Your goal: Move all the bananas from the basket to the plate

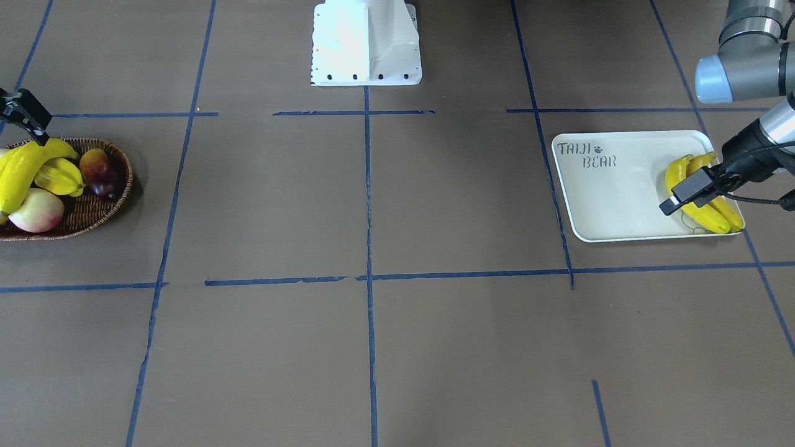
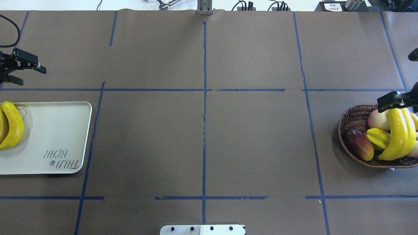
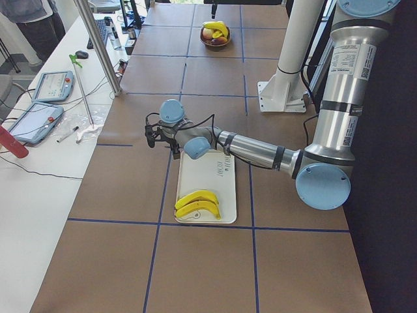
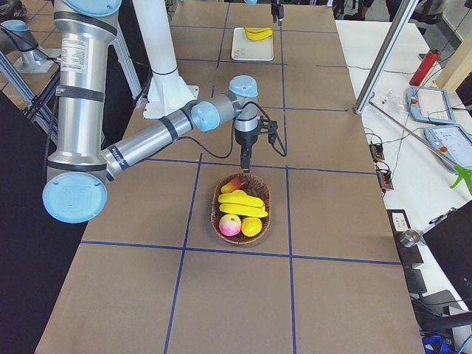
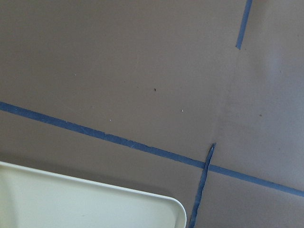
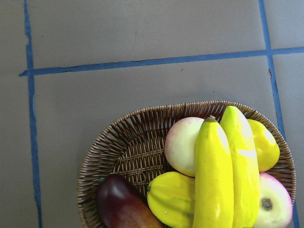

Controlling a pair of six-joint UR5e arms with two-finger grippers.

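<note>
Two bananas [image 2: 13, 127] lie side by side, touching, on the plate [image 1: 615, 198]. They are at the end opposite its printed lettering. Their long axes run across the plate, parallel to its short edges, and their outer curves bulge toward the lettered end.

The left pincer [image 2: 29, 74] hangs raised just outside the plate's long edge, on the side away from the robot's base. Its fingers are apart and hold nothing.

The basket [image 2: 354, 120] sits well apart from the plate, toward the other end of the bench [image 2: 202, 147]. The other two bananas [image 2: 396, 133] rest there, pressed together on top of a peach [image 2: 377, 119] and a starfruit [image 2: 377, 137], beside a dark mango [image 2: 359, 147]. Their long axes also run roughly parallel to the plate's short edges, and one stem tip points away from the robot's base.

The right pincer [image 2: 392, 101] hangs above those ends, over the basket's rim. Its fingers are apart.
</note>
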